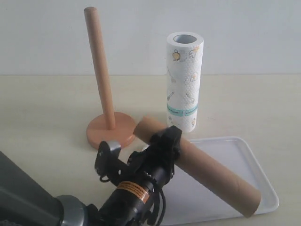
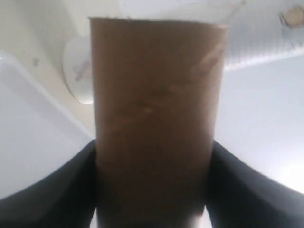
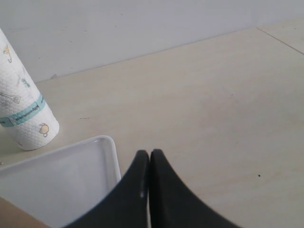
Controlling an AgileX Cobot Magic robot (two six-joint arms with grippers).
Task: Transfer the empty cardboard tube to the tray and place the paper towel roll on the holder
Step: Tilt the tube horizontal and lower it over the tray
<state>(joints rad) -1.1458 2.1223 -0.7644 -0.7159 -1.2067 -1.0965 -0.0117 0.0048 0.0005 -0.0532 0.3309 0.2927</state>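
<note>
Left hand (image 1: 166, 141) clamped across the cardboard tube (image 1: 211, 176), its two dark fingers (image 2: 57, 190) pressed on opposite sides of the brown wall, as the left wrist view shows; the grasp sits near one end, not at the middle. In the exterior view the cardboard tube slopes from 10 o'clock down to 4 o'clock over the tray (image 1: 235, 150), its free end reaching the rim at the near right corner; whether that end touches the rim cannot be told. The paper towel roll (image 1: 184, 80) stands upright on the tabletop (image 1: 42, 108) just beyond the tray's far edge, at about 11 o'clock from the tray's middle, and the holder (image 1: 111, 132), its post bare, stands at 9 o'clock from the roll. The right hand (image 3: 150, 164) has its fingers closed together on nothing and hangs near a corner of the tray. Step in hand, as judged: setting the tube down. To do it well, turn the tube level and in line with the tray's long side so that both ends lie inside the rim, lower it to the floor of the tray, then part the fingers slowly. A round, light tube will likely roll, and the off-centre grip may let the free end dip first.
</note>
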